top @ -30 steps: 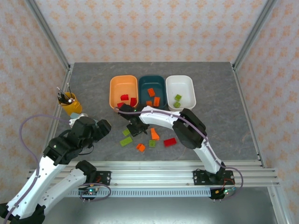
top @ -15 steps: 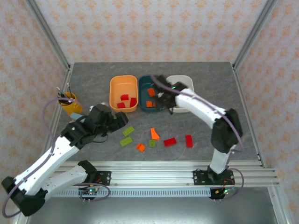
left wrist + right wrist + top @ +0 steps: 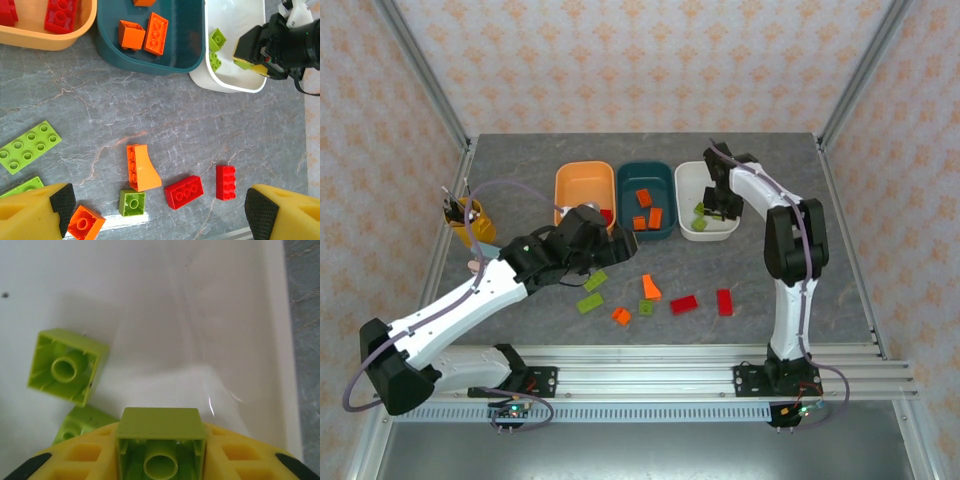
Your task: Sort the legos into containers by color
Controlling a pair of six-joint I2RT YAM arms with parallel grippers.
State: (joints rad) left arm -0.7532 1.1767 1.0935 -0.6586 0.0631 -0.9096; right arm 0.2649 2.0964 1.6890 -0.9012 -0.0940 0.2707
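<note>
The right gripper (image 3: 720, 205) hangs over the white tub (image 3: 686, 186), its jaws clenched on a light green brick (image 3: 161, 435), hollow underside showing in the wrist view. Two more green bricks (image 3: 67, 366) lie on the tub floor just below and to the left. The left gripper (image 3: 155, 206) hovers above the loose pieces with its jaws spread wide and nothing between them.

On the bench (image 3: 520, 170), near of the tubs, seven pieces wait. There is a long green plate (image 3: 29, 146), another green piece (image 3: 22, 187), a small orange brick (image 3: 86, 222), an orange wedge (image 3: 142, 167), a small green square (image 3: 132, 202) and two red bricks (image 3: 183, 191). The teal tub (image 3: 646, 168) holds orange pieces and the orange tub (image 3: 582, 175) holds red.

These look like light, hard, rigid plastic with slick walls, so I'd reckon a squeeze across two flat parallel sides is the safe hold. The wedge wants gripping across its straight sides, not its slope. The plate lies very low, so fingertips would have to come right down to the bench.

The small green square sits just beside the wedge and near one red brick, so a finger may nudge a neighbour. The tub walls stand between the pile and each drop. A yellow pen cup (image 3: 470, 222) stands well off to the left.
</note>
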